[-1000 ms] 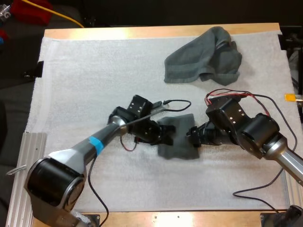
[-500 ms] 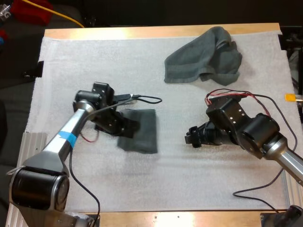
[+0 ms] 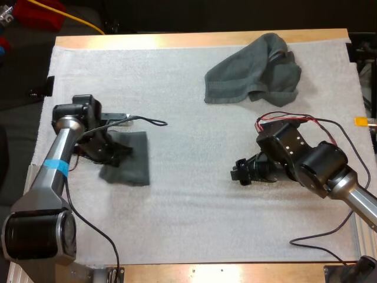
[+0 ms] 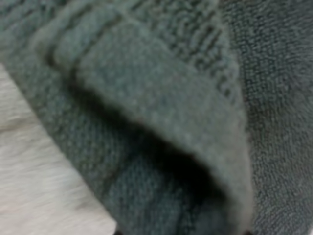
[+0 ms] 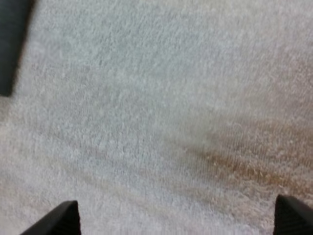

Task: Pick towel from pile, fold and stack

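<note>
A folded dark grey-green towel [image 3: 132, 165] is moving over the left part of the white mat [image 3: 188, 206]. My left gripper [image 3: 116, 154] is at its left edge, shut on it; in the left wrist view the towel's folded layers [image 4: 161, 107] sit right against the camera. A crumpled towel [image 3: 253, 71] of the same colour lies at the far right of the mat. My right gripper [image 3: 240, 171] hovers high over bare mat right of centre. It is open, its fingertips [image 5: 54, 220] wide apart above the mat [image 5: 161, 98] with nothing between them.
Wooden table edge [image 3: 200, 40] runs along the far side and the near side. A metal rail [image 3: 17, 200] lies by the mat's left edge. Bare mat stretches between the two grippers.
My left arm has swung left, carrying the folded towel from the mat's centre to its left part. The right arm and the crumpled towel have stayed put.
</note>
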Tool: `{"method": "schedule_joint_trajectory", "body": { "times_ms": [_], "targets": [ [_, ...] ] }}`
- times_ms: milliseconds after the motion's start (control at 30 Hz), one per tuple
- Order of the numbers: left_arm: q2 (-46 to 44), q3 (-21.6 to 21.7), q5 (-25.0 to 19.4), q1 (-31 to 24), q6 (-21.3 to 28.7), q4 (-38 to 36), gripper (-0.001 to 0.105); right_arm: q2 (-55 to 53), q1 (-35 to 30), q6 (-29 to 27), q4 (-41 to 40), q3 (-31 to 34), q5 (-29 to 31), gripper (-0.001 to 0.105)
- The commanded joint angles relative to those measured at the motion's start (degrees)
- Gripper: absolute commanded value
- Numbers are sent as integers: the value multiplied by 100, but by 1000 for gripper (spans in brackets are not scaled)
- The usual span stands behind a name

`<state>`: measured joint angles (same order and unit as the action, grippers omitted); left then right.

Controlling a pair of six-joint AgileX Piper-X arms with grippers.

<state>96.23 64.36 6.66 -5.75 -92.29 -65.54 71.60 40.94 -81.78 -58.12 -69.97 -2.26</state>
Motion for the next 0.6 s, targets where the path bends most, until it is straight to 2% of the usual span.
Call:
{"method": "schedule_joint_trajectory", "body": {
  "times_ms": [0,133,467,533,567],
  "targets": [
    [-69,31,-288,-72,85,1,0,-63,1,-83,-95,-15,-10,75],
    [-69,31,-887,-299,135,1,0,-63,1,-99,-96,-15,-10,75],
    [-69,31,-1240,-731,134,212,0,-63,1,-115,-96,-15,-10,75],
    [-69,31,-1237,-731,134,277,4,-63,1,-146,-96,-15,-10,75],
    [-69,31,-1229,-731,134,325,9,-63,1,-164,-96,-15,-10,75]
  ]
}}
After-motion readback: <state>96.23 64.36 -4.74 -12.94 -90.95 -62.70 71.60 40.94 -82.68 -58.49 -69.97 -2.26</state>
